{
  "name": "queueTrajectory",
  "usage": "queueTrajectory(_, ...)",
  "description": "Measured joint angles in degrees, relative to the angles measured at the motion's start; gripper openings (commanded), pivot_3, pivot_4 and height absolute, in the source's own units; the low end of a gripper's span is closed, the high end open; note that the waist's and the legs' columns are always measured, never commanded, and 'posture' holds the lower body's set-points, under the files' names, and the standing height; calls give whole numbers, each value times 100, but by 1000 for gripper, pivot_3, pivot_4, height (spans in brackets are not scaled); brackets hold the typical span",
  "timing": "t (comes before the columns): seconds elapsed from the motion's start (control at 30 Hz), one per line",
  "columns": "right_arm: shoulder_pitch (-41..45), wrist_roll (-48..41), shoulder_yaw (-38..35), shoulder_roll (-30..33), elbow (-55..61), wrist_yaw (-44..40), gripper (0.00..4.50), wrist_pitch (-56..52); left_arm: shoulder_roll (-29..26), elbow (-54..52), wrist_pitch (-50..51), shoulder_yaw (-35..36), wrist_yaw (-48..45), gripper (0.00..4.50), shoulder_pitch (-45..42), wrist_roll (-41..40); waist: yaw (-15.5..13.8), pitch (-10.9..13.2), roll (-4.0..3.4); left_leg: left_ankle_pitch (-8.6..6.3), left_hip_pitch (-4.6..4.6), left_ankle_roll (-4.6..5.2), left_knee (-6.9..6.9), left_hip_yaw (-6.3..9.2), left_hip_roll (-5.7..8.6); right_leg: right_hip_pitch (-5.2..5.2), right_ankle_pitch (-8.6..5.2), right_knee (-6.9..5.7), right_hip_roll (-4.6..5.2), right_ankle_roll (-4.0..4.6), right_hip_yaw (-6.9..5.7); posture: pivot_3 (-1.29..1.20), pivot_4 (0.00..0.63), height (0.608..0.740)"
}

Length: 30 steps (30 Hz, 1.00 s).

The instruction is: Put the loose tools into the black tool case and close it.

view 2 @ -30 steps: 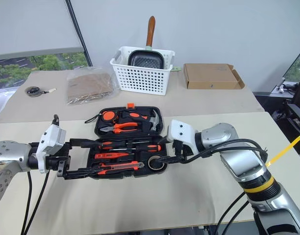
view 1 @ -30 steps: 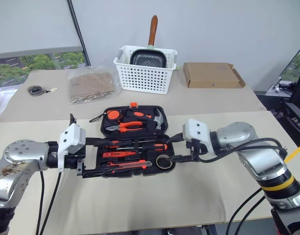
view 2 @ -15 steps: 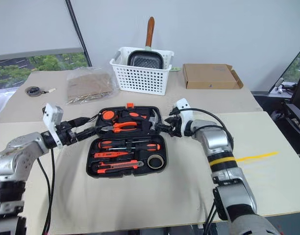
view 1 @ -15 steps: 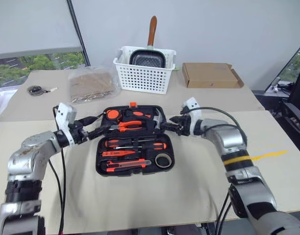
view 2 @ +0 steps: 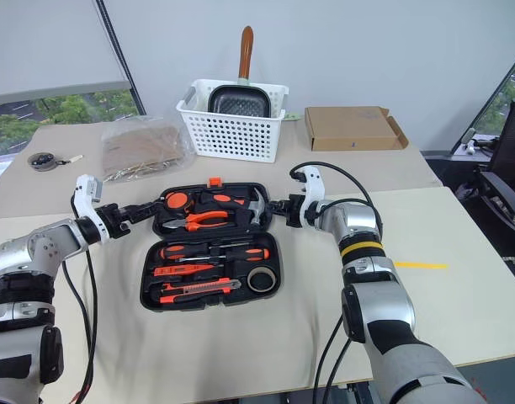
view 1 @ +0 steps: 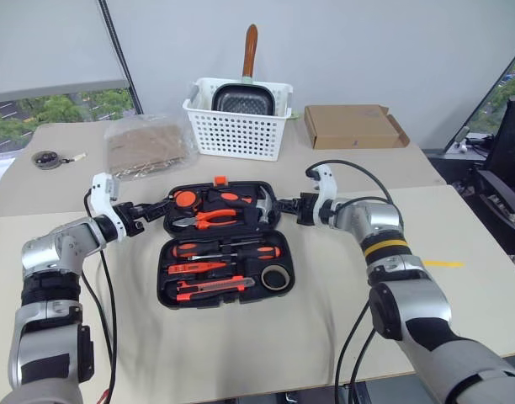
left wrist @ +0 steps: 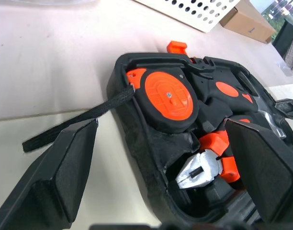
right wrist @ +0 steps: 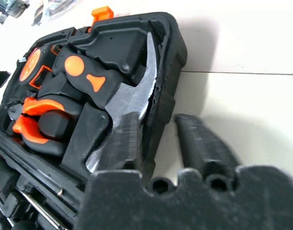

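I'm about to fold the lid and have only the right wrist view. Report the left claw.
Observer: The left claw is open, its fingers either side of the black tool case wall at the far left corner.
Operator: Check the near half.
Observer: Seated in its slots are two screwdrivers, the utility knife and the tape roll.
Operator: Tell me what hangs outside.
Observer: A black strap trails out at that left corner onto the table.
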State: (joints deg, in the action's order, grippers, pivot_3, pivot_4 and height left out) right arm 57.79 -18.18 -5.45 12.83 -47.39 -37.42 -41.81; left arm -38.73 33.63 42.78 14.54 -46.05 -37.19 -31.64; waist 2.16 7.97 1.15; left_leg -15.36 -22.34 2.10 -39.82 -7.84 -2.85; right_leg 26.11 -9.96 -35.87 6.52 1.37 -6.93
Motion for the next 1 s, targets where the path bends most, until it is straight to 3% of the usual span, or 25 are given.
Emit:
queueTrajectory(0.37, 13, 62, 29, -19, -32, -5, 45, 81, 11, 149, 113, 27, -98, 4500, 17, 28, 16, 0, 0, 2, 2, -5, 1, 2, -1, 1, -2, -9, 1, -3, 0, 0, 150, 700)
queueTrajectory(0.47, 13, 121, 49, -21, -38, -36, 0, 138, 12, 304, 80, 27, -131, 3778, 16, 97, 16, 0, 0, 2, 3, -4, 0, 2, 0, 1, -2, -10, 2, -4, 0, 0, 150, 700)
queueTrajectory(0.8, 13, 225, 91, -21, -76, -119, 0, 286, 80, 662, -207, 21, -352, 129, -122, 255, 14, 0, 0, 3, 3, -5, 0, 1, 0, 1, -3, -13, 3, -5, 0, 0, 150, 700)
queueTrajectory(1.0, 11, 260, 121, -20, -77, -134, 0, 369, 78, 777, -353, 8, -457, 47, -162, 347, 14, 0, 0, 4, 5, -7, 0, 2, 0, 1, -7, -18, 4, -12, 0, 0, 150, 700)
